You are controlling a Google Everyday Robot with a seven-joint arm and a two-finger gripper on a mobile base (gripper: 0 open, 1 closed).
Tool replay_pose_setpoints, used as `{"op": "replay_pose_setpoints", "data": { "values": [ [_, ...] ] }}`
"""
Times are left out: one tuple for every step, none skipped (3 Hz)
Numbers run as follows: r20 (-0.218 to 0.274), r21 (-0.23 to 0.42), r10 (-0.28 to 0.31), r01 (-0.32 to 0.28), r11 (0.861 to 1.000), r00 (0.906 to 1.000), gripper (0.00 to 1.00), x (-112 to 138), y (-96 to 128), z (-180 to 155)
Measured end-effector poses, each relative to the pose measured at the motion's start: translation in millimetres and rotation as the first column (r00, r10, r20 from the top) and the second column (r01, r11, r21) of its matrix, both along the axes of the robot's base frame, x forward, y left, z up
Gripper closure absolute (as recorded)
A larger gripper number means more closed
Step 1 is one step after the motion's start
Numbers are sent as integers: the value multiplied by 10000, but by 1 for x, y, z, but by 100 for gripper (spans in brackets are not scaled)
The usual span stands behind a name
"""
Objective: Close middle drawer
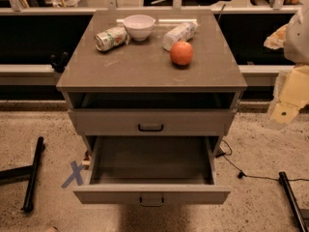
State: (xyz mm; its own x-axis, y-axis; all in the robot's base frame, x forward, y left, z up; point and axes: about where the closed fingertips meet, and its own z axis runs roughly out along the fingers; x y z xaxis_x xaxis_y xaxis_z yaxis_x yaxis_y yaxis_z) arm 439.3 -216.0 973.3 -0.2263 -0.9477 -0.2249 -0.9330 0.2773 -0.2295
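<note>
The middle drawer (151, 195) of the grey-brown cabinet (149, 71) is pulled far out toward me. Its inside is bare and its small dark bar handle (152, 200) faces me. Above it, the taller-fronted drawer (150, 123) with the same handle stands slightly out, with a dark gap under the countertop. The lowest drawer is hidden beneath the open one. My gripper (285, 111) shows as cream-coloured parts of the arm at the right edge. It is higher than the upper drawer, well right of the cabinet and touching nothing.
On the countertop are a white bowl (139, 26), a tipped can (111, 37), a lying bottle (178, 34) and an orange fruit (181, 53). A blue X (73, 174) marks the floor at left. Black stand legs (33, 174) and a cable (251, 174) lie on the floor.
</note>
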Motion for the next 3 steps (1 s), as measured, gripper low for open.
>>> {"op": "replay_pose_setpoints", "data": {
  "values": [
    [-1102,789,-12,100,9968,9939,0,-5,21,-40],
    [-2758,1915,98,449,9805,9612,0,-23,57,-111],
    [-3994,2596,203,918,9613,9165,0,-49,83,-177]
  ]
}}
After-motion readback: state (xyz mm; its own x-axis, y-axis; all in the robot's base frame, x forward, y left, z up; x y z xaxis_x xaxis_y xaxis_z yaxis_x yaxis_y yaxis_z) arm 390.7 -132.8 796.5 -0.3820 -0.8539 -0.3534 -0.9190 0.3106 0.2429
